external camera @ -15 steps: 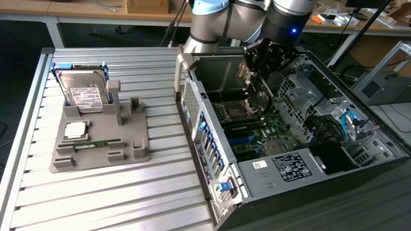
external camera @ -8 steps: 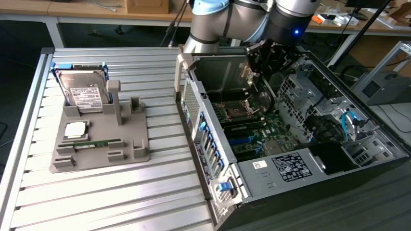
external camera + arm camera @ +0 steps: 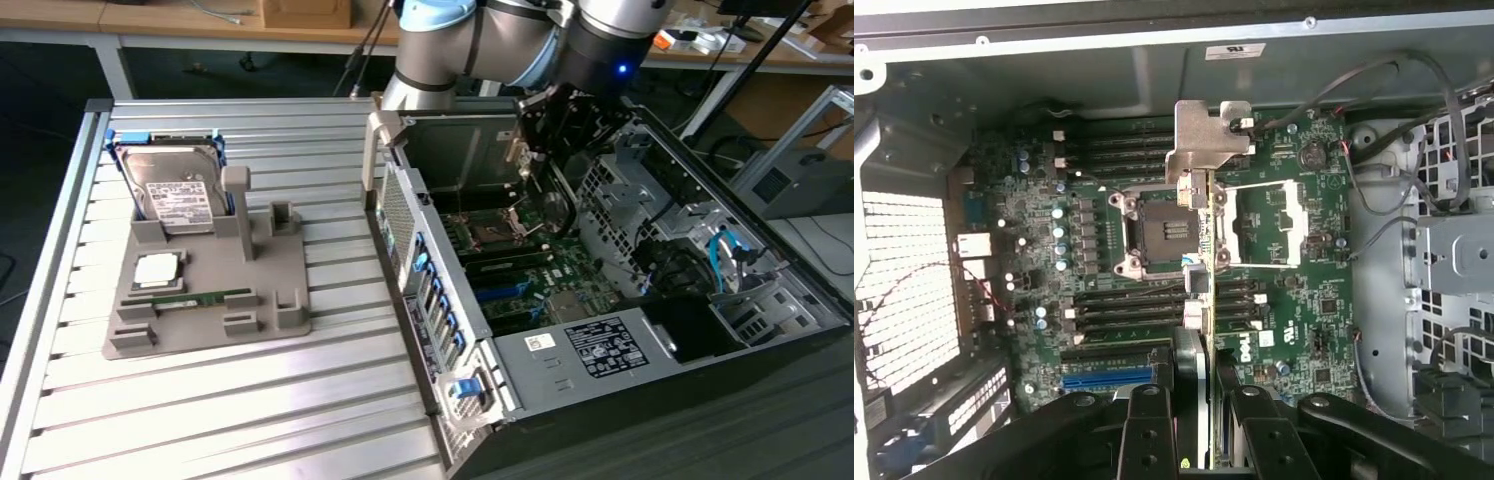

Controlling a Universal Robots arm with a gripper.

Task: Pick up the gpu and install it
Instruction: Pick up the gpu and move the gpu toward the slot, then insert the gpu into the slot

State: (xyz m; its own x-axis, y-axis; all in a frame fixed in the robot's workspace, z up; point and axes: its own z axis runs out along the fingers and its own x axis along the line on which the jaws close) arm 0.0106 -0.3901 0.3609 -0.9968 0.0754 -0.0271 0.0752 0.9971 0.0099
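Observation:
My gripper (image 3: 1199, 400) is shut on the gpu (image 3: 1204, 150), which I see edge-on: a thin card with its silver metal bracket at the far end. It hangs above the green motherboard (image 3: 1294, 250) of the open computer case, over the CPU socket (image 3: 1159, 232). A blue expansion slot (image 3: 1109, 378) lies near my fingers (image 3: 1146, 430). In the exterior view the gripper (image 3: 561, 120) is over the rear part of the case with the gpu (image 3: 521, 150) held upright, clear of the motherboard (image 3: 534, 270).
A grey fixture tray (image 3: 200, 300) on the slatted table holds a hard drive (image 3: 171, 190), a CPU (image 3: 158, 268) and a RAM stick (image 3: 200, 297). The case wall (image 3: 427, 300) rises between tray and motherboard. Loose cables (image 3: 1414, 150) run beside the drive cage (image 3: 747, 290).

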